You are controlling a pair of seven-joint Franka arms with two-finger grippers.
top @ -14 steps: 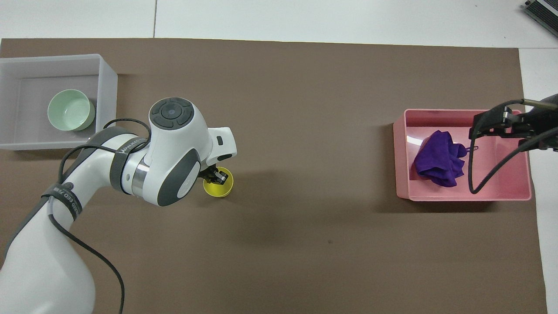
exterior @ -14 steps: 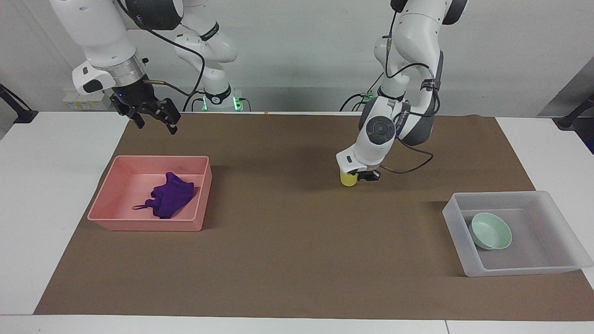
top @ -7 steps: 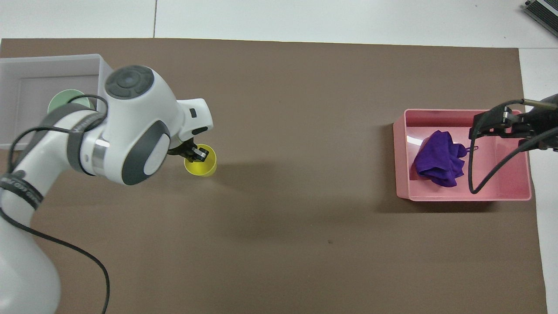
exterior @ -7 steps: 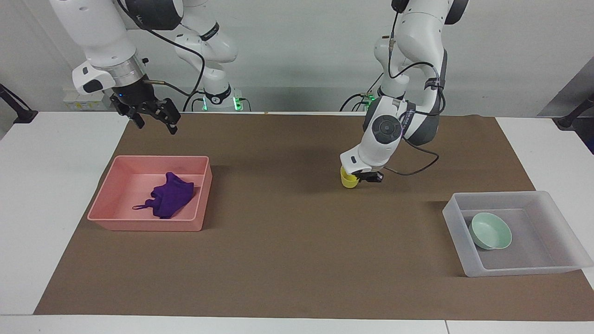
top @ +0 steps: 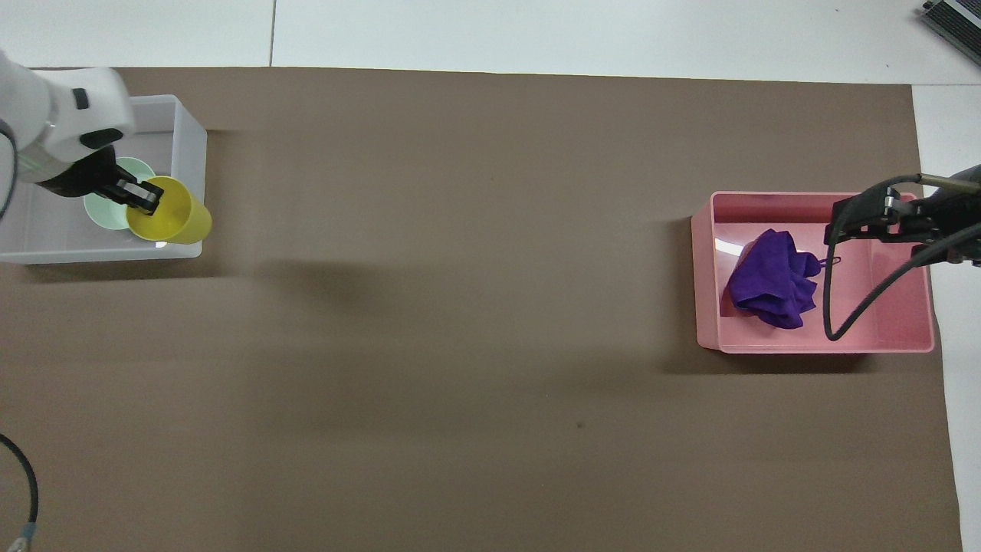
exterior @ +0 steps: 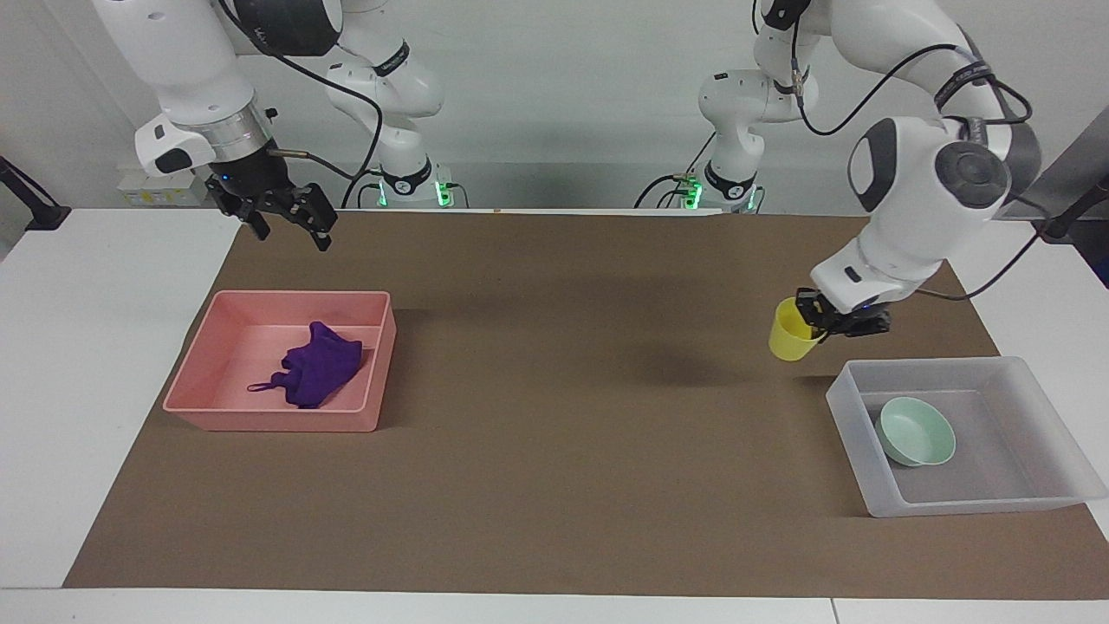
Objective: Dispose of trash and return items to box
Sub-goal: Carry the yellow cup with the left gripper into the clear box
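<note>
Two arms show in the facing view: the left gripper point(exterior: 823, 319) pinches the rim of a smooth yellow plastic cup point(exterior: 790, 332), tilted, in the air over the mat just beside the translucent box point(exterior: 960, 371) holding a shallow mint-green bowl point(exterior: 915, 432). The right gripper point(exterior: 286, 218) waits, fingers spread, above the pink tray point(exterior: 201, 354) with the crumpled purple cloth point(exterior: 319, 370).

Overhead, the cup's point(top: 170, 220) mouth leans toward the box point(top: 188, 123), half-covering the bowl point(top: 103, 215); the left arm is cut off at the edge.

Yellow cup point(exterior: 790, 331), mint bowl point(exterior: 915, 431), purple cloth point(exterior: 317, 372), pink tray point(exterior: 275, 420).
</note>
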